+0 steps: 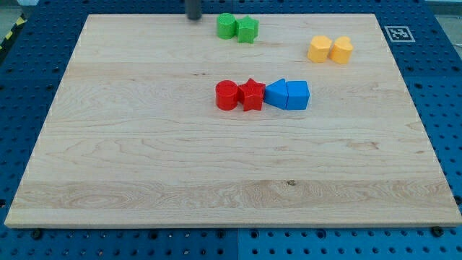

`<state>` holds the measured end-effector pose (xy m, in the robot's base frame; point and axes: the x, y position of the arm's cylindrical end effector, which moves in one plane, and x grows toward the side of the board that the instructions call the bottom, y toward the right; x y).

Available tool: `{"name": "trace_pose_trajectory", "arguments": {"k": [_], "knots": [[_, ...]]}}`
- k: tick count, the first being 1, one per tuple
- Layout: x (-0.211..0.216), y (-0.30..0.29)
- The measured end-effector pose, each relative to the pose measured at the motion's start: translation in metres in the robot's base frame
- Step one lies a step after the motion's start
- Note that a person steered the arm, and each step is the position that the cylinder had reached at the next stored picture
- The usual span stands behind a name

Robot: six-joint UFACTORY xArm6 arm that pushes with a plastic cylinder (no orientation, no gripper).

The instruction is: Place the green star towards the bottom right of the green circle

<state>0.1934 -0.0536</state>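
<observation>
Two green blocks touch near the view's top, just right of centre. The left one looks rounder, so I take it as the green circle [227,26]. The right one has angular points, so I take it as the green star [247,29]. The star sits directly right of the circle and very slightly lower. My tip [193,19] is at the board's top edge, a short way left of the green circle and apart from it. Only the rod's lower end shows.
A red circle [227,95], red star [251,94], blue triangle [276,94] and blue cube [297,94] form a touching row at the board's middle. Two yellow blocks [320,49] [342,50] touch at the upper right. The wooden board [144,159] lies on a blue pegboard.
</observation>
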Motion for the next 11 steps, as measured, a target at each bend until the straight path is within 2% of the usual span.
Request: {"name": "trace_pose_trajectory", "arguments": {"k": [1,2,4,5,6,8,9,11], "knots": [[0.0,0.044],[0.0,0.044],[0.0,0.094],[0.0,0.094],[0.008,0.092],[0.075,0.092],[0.087,0.092],[0.076,0.13]]}}
